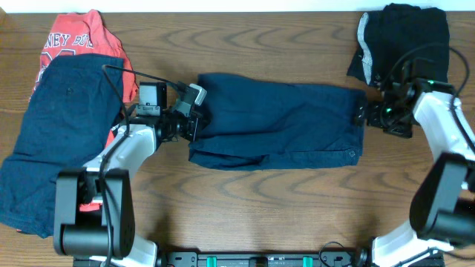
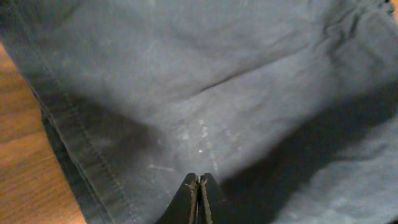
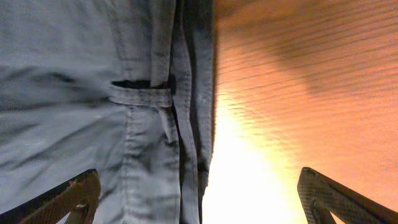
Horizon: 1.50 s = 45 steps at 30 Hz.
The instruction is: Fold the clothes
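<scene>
While folded navy shorts (image 1: pixel 274 119) lie across desk (image 1: pixel 260 211) centre, we see left hand (image 2: pixel 199 185) pinched shut at their left end, right hand (image 3: pixel 196 190) spread wide at waistband (image 3: pixel 149 143), straddling its edge.

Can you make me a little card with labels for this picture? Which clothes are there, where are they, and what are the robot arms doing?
centre: middle navy shorts, spread flat
left side: left navy shorts, lying over a red T-shirt
far right corner: black garment, bunched, pale stripe
left end effector: shut, at the middle shorts' left end
right end effector: open wide, over the same shorts' right edge
surface: wooden table
</scene>
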Motion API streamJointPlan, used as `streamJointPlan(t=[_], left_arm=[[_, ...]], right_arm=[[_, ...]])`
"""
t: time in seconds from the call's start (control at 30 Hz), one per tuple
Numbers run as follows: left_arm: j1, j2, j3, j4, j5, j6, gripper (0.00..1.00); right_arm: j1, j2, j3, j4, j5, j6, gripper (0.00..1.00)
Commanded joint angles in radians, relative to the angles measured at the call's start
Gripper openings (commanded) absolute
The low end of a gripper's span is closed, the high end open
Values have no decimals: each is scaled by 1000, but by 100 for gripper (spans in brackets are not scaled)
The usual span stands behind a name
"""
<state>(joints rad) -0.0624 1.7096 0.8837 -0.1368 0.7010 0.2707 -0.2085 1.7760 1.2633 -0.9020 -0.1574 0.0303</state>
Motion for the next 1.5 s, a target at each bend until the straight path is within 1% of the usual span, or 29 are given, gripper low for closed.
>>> streamJointPlan(t=[0.0, 0.2, 0.3, 0.47, 0.57, 0.8, 0.97, 1.03, 1.13, 1.27, 1.47], left_arm=[[-1, 49, 15, 16, 10, 19, 6], [0, 87, 15, 54, -4, -36, 6], [0, 88, 15, 71, -47, -105, 6], [0, 97, 15, 109, -61, -173, 6], [0, 119, 15, 121, -88, -179, 6], [0, 190, 15, 142, -82, -179, 6], [0, 211, 15, 145, -86, -179, 6], [0, 212, 15, 143, -108, -180, 6], [0, 212, 15, 137, -121, -179, 6], [0, 212, 15, 130, -145, -180, 6], [0, 212, 15, 127, -145, -180, 6]], right_arm=[[0, -70, 26, -30, 33, 43, 99], [-14, -81, 24, -112, 21, 20, 99], [-13, -81, 21, -132, 70, 23, 99], [-13, -80, 8, -130, 166, 108, 99], [-13, -80, 3, -131, 192, 123, 99], [-13, -80, 3, -123, 192, 124, 99], [-13, -79, -9, -122, 192, 132, 99], [-12, -74, -23, -118, 192, 134, 99], [-3, -68, -61, -86, 192, 134, 96], [22, -68, -129, 0, 192, 149, 94], [87, -68, -206, 151, 192, 149, 97]])
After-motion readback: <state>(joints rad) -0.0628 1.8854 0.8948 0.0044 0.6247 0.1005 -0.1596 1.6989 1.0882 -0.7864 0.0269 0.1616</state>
